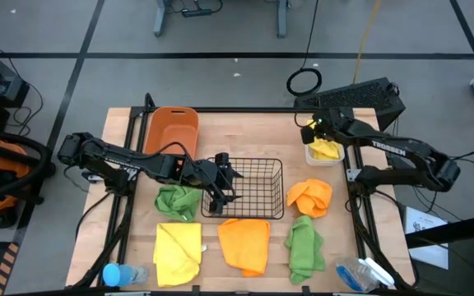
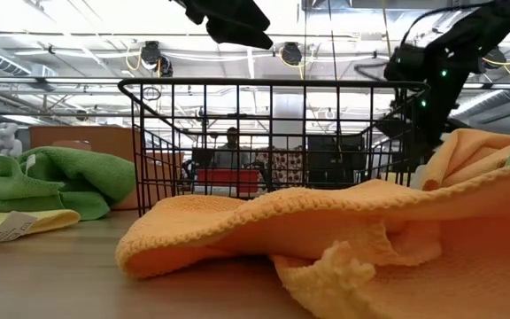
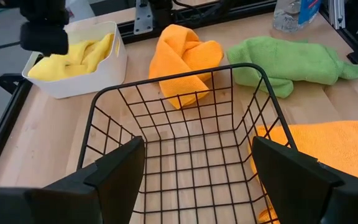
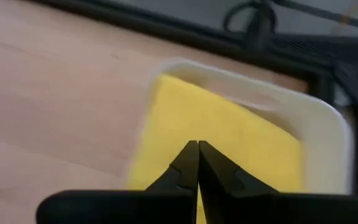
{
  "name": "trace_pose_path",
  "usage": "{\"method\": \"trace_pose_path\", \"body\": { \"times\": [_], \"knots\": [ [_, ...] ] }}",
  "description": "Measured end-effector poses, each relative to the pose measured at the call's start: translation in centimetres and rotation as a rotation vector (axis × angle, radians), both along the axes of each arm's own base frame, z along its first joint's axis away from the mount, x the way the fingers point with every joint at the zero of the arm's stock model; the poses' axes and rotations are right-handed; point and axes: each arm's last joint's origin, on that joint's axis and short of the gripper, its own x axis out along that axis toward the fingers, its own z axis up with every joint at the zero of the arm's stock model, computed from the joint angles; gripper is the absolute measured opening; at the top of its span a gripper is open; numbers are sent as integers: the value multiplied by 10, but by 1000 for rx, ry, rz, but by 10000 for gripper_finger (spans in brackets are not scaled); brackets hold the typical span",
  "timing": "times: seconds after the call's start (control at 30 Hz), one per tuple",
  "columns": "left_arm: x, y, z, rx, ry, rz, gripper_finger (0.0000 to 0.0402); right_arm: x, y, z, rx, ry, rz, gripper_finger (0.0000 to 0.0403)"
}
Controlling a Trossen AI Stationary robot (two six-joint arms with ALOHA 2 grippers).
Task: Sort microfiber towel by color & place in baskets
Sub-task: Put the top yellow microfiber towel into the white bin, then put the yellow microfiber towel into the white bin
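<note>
Left end effector [image 1: 223, 182], spread, is hovering over the black basket [image 1: 257, 212]; descending, its fingers risk snagging the mesh just beneath.

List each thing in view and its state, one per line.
Left gripper: open, over the wire basket's left rim.
Right gripper: shut, above the white bin.
Wire basket: upright, empty.
White bin: holds a yellow towel.
Orange tub: upright, empty.
Green towel: bunched beside the wire basket.
Orange towel: lying flat.
</note>
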Motion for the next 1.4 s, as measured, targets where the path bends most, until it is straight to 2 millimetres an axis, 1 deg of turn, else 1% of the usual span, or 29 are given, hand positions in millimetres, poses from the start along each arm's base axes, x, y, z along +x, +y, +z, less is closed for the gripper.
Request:
{"method": "trace_pose_path", "body": {
  "times": [0.07, 0.17, 0.27, 0.57, 0.63, 0.73, 0.87, 1.07, 1.23, 1.4],
  "knots": [
    [0, 0, 0, 0, -2, 0, 296, 4, 1, 2, -11, -32, 25, 0],
    [0, 0, 0, -1, -5, 0, 296, 9, -2, -2, -16, -25, 27, 0],
    [0, 0, 0, -5, -5, 3, 296, 13, -7, -14, 7, 21, 16, 0],
    [0, 0, 0, -5, -2, 3, 296, 27, -18, -57, 133, 155, 16, 0],
    [0, 0, 0, -4, 2, 3, 296, 29, -20, -64, 141, 169, 14, 0],
    [0, 0, -1, -4, 6, 3, 296, 31, -22, -66, 136, 166, 14, 0],
    [0, 0, -1, -3, 10, 3, 296, 29, -20, -58, 121, 139, 19, 0],
    [0, 0, -1, -3, 9, 3, 296, 17, -8, -32, 91, 104, 26, 0],
    [-1, 0, -2, -2, 27, 4, 296, 8, 13, -6, 46, 41, 59, 0],
    [-3, 0, -4, -57, 54, 42, 296, 8, 44, 19, -18, -73, 170, 0]
  ]
}}
